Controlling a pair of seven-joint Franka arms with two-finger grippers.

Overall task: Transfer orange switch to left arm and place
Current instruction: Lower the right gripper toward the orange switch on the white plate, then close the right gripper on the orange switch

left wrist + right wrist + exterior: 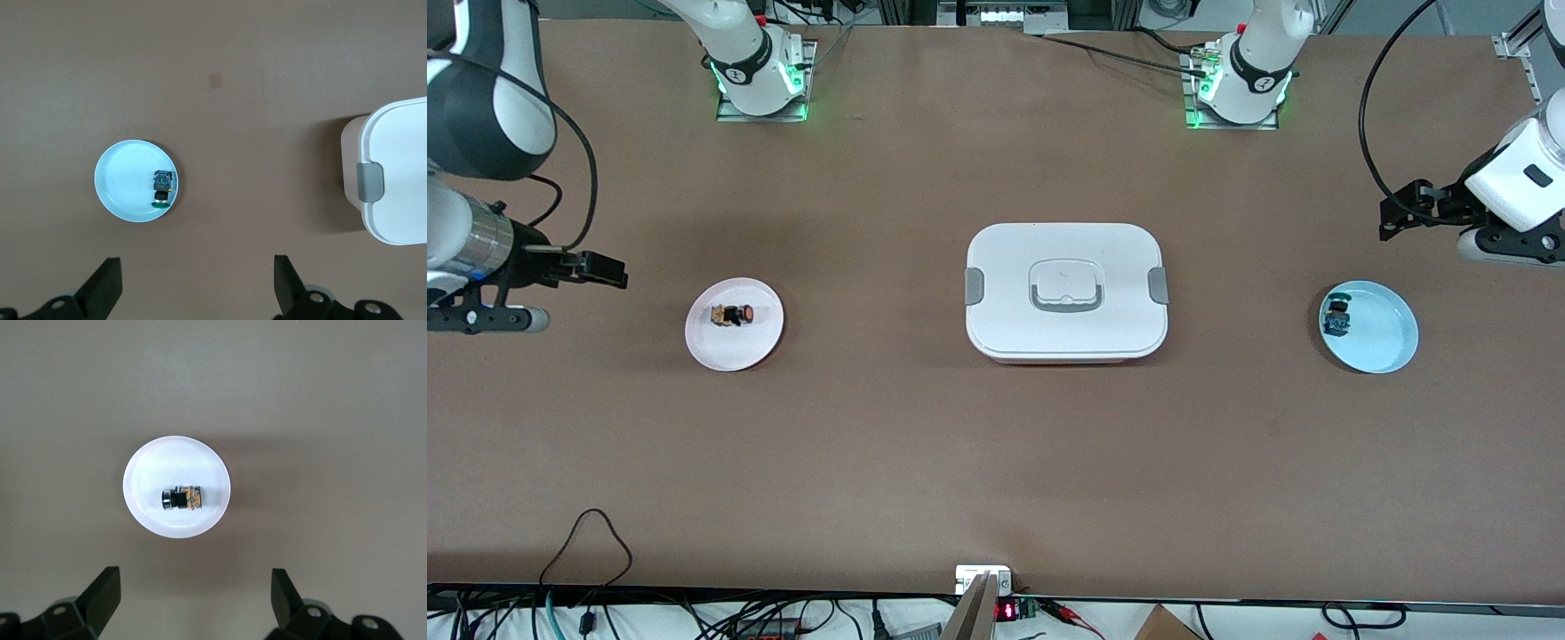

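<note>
While the orange switch (733, 315) lies on its pink plate (713, 350), your right gripper (193, 600) moves spread toward it. Your left gripper (195, 287), also spread, waits over the blue plate (1385, 340), since the box (1065, 291) sits between.

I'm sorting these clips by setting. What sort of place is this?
Probably a robotics lab bench: two bolted-down arms stand at a brown table, each open claw, left claw and right claw, near a small plate, and loose cables trail along the edge.

Brown table (996, 462), white box (1065, 292) mid-table, pink plate (734, 347) toward right arm's end, blue plate (1383, 338) toward left arm's
</note>
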